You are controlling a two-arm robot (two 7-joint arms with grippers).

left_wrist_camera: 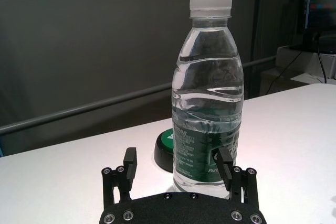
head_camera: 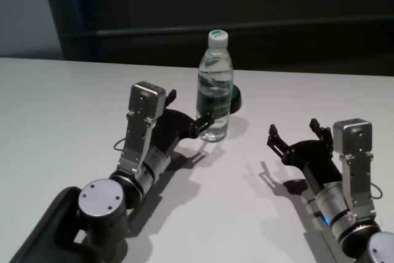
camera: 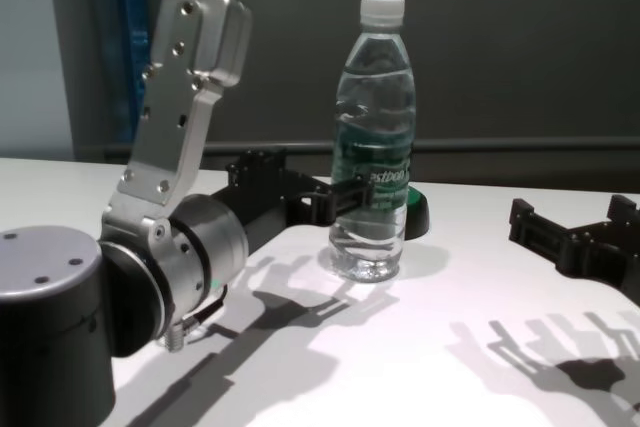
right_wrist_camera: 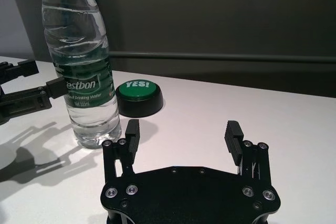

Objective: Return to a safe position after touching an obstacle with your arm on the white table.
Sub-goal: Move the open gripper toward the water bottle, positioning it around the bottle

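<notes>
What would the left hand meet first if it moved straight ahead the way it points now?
Probably the water bottle: the open left hand points at its lower body, one finger already at its label. The green button sits behind.

light: dim room | shadows: hard on white table [head_camera: 55,103] | focus: sharp

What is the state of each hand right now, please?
Left hand: open, one finger against the bottle, not gripping it.
Right hand: open, empty.
</notes>
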